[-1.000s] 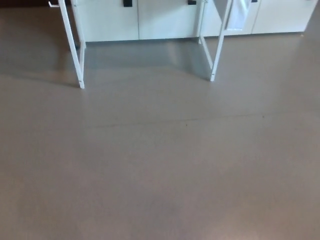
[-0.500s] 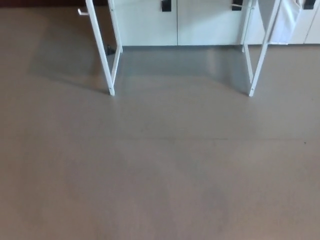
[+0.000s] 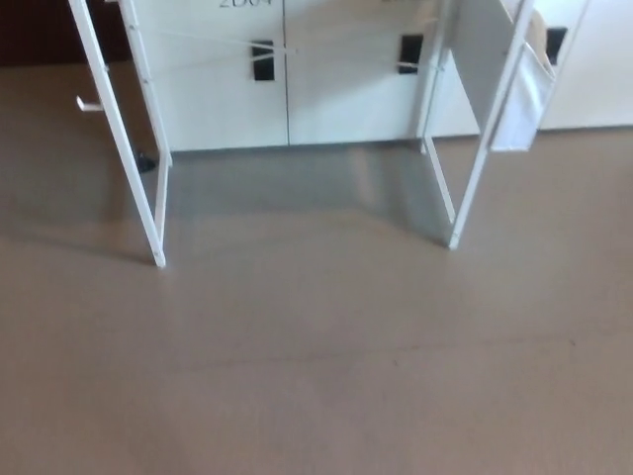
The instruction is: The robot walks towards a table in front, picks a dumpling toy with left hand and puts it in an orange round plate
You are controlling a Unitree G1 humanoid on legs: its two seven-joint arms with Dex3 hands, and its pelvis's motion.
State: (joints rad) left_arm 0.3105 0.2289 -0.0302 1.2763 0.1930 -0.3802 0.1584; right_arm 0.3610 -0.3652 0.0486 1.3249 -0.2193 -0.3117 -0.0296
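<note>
Stage: approach only; nothing is picked or placed.
Hands: neither shows, so their state cannot be told.
Ahead: white table legs [image 3: 124, 148] on the brown floor [image 3: 316, 376].
Dumpling toy, orange plate: unseen.

Near floor [image 3: 326, 376] open across full width. Far left, white table leg [image 3: 119, 139] stands on it; far right, another leg [image 3: 485, 148]. Open gap between legs, closed off behind by white cabinets [image 3: 287, 89].
</note>
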